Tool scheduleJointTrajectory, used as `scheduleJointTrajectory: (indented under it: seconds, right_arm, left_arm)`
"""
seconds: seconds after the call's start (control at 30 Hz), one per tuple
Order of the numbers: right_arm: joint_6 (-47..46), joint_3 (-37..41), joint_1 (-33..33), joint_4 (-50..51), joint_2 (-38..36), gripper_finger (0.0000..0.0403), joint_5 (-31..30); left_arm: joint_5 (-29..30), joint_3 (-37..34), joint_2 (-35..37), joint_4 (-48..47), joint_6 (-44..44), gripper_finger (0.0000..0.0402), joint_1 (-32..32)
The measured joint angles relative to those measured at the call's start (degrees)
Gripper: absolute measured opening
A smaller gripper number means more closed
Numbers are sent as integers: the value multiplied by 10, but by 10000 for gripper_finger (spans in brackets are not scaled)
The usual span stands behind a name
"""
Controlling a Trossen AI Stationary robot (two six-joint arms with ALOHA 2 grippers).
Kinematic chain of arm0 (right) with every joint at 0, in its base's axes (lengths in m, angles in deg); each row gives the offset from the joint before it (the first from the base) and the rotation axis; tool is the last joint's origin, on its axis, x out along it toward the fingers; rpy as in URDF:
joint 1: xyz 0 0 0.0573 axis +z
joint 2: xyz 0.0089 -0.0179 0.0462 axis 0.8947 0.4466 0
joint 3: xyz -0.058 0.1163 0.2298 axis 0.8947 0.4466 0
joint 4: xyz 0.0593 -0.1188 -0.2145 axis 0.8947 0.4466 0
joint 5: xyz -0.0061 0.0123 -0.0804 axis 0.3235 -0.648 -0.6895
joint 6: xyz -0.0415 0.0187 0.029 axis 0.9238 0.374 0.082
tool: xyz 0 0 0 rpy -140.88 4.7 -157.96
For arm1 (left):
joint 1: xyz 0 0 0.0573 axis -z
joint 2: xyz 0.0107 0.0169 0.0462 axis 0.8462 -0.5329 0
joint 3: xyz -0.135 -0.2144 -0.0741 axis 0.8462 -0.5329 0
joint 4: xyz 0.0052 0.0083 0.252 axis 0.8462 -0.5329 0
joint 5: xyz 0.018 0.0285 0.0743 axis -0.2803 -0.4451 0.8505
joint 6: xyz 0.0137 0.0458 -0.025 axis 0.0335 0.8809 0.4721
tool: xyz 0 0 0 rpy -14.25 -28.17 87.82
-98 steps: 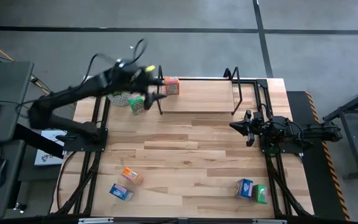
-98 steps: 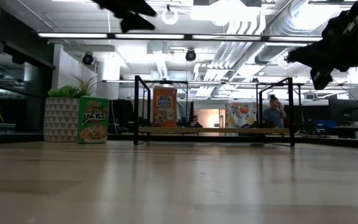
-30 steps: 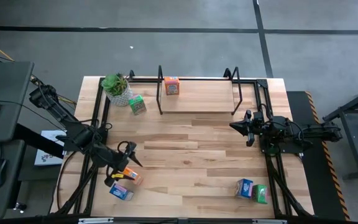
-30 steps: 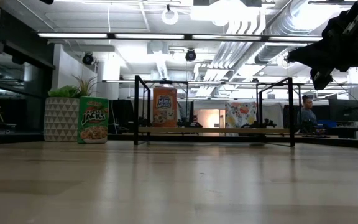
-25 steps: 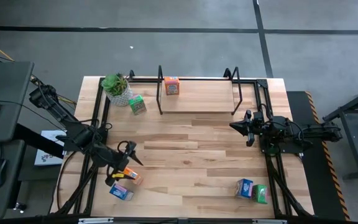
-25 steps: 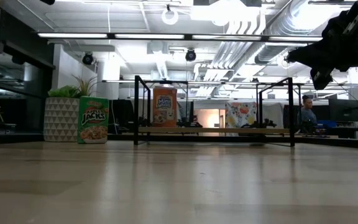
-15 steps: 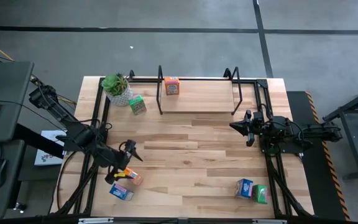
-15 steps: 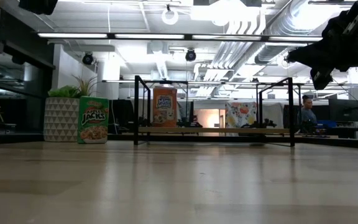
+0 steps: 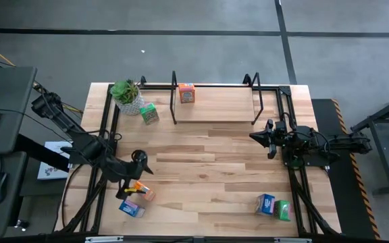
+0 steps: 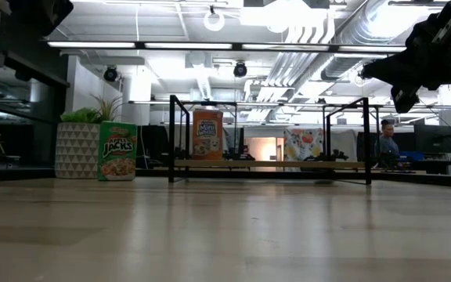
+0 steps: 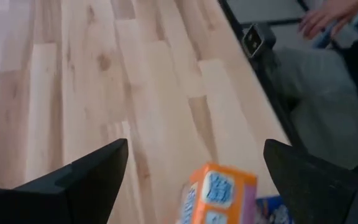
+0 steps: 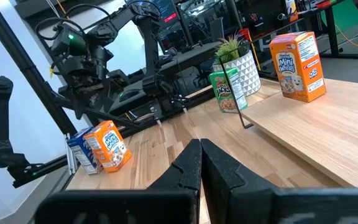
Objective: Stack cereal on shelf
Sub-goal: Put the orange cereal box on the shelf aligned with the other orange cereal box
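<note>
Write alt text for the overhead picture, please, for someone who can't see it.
Seen from above, the left end effector, open, hovers beside an orange cereal box near the wooden table's front-left corner. Another orange box stands on the wooden shelf at the back; the right end effector waits shut.

My left arm reaches from its mount at the left edge of the worktop toward the near left corner, its elbow folded and the forearm angled low. My left gripper (image 9: 138, 160), a dark two-finger gripper, hangs at that corner with its two black fingers (image 11: 92, 177) spread wide apart and nothing between them.

My right arm is folded back over its mount at the right side, level and well above the surface. My right gripper (image 9: 256, 137), likewise dark, points inward toward the middle, with its fingers (image 12: 188, 165) pressed together, empty.
</note>
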Motion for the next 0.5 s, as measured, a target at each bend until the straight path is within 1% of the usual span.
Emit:
scheduleJointTrajectory:
  seconds: [0.3,0.5]
  right_arm:
    - [0,0,0,0,0,0,0]
    - [0,0,0,0,0,0,0]
  left_arm:
    - [-5,0,-48,8,16,367,43]
    - [18,0,-67,-7,37,367,65]
